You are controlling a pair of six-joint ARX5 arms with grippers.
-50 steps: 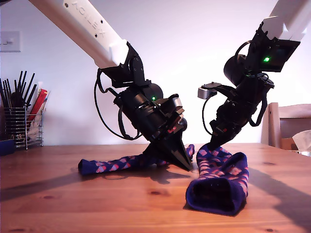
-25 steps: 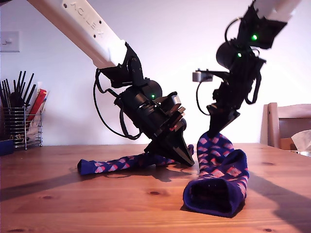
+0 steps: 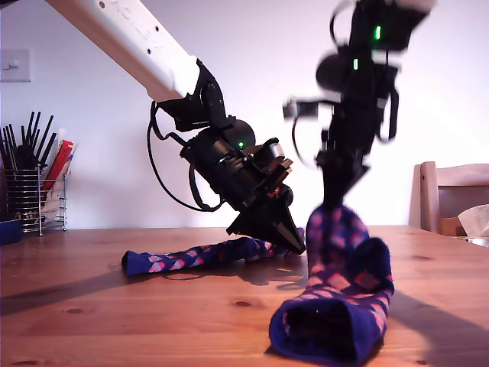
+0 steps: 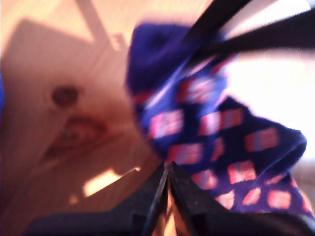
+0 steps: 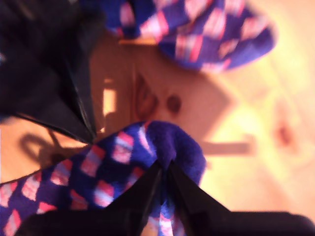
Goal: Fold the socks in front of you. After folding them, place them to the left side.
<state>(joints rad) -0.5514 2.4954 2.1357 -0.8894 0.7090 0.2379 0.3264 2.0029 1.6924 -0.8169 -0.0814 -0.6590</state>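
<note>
Two navy socks with pink-red blocks are on the wooden table. One sock lies flat and stretched toward the exterior view's left. My first gripper hovers at its near end, jaws shut with nothing clearly between them. The other sock is folded over and hangs from its fold, its open cuff on the table facing the camera. My second gripper, blurred with motion, is shut on that fold well above the table. More patterned sock lies on the table beyond.
A wire holder with dark utensils stands at the back on the exterior view's left. A wooden chair and a white tissue are at the exterior view's right. Bare table lies in front of the flat sock.
My second gripper has risen and shifted toward the exterior view's left, pulling the folded sock taller and dragging its cuff nearer the camera. My first gripper has lifted slightly off the flat sock's end.
</note>
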